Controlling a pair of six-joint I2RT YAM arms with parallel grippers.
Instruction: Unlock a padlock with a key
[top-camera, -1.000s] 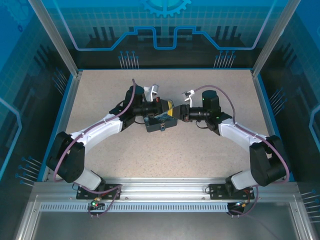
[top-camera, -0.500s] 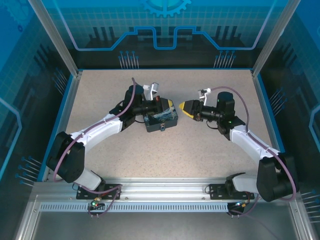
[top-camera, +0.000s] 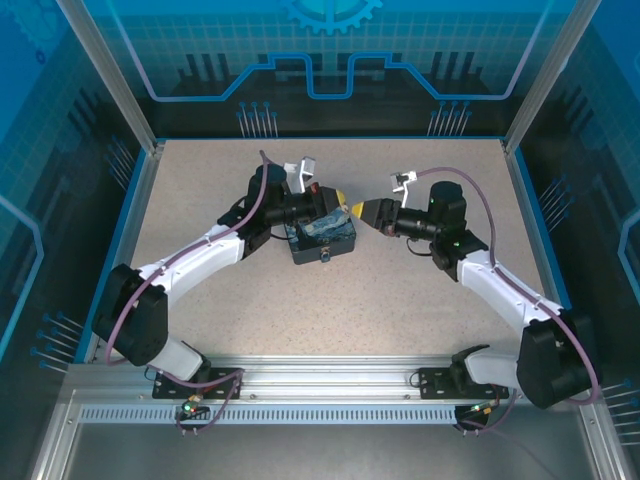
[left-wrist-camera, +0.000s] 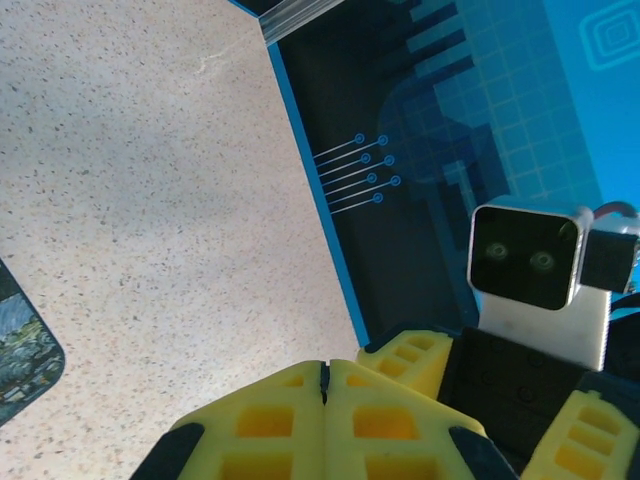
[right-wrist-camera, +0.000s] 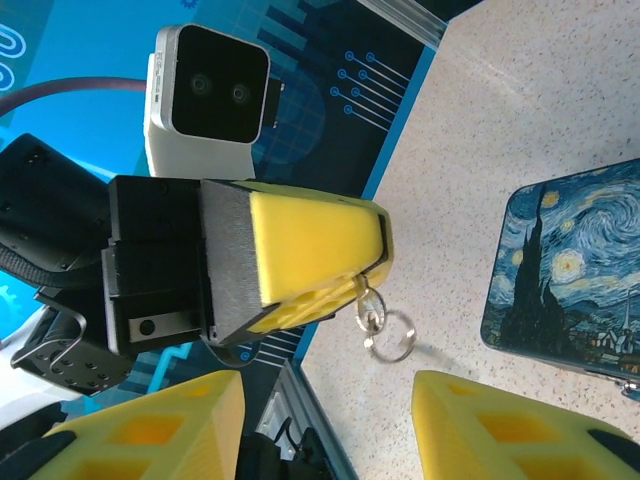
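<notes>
Risks, big to small: both arms meet nose to nose over the middle of the tabletop (top-camera: 400, 300), so any overshoot by the right arm drives its fingers into the left ones, or down onto the tin (top-camera: 328, 243) sitting well below them. The tin looks loose on the tabletop, so a bump would probably slide or spin it. The small stuff worries me more. The left gripper (right-wrist-camera: 381, 252) is clamped fully together, and what I take to be the key (right-wrist-camera: 368, 300) pokes out of the tip with a thin metal ring (right-wrist-camera: 390, 335) dangling under it. Only a sliver looks pinched, so a nudge or a sloppy regrasp could twist it or drop it onto the tabletop, which would make a nasty re-pick. The ring could also swing and snag a pad. Pose: the left arm reaches forward and inward, its fingers over the tin's far side and pointing right. The right arm mirrors it from the other side. The right gripper (top-camera: 363, 212) faces the left tip from just beside it, fingers spread with nothing between them, the dangling ring roughly in line with that gap.
</notes>
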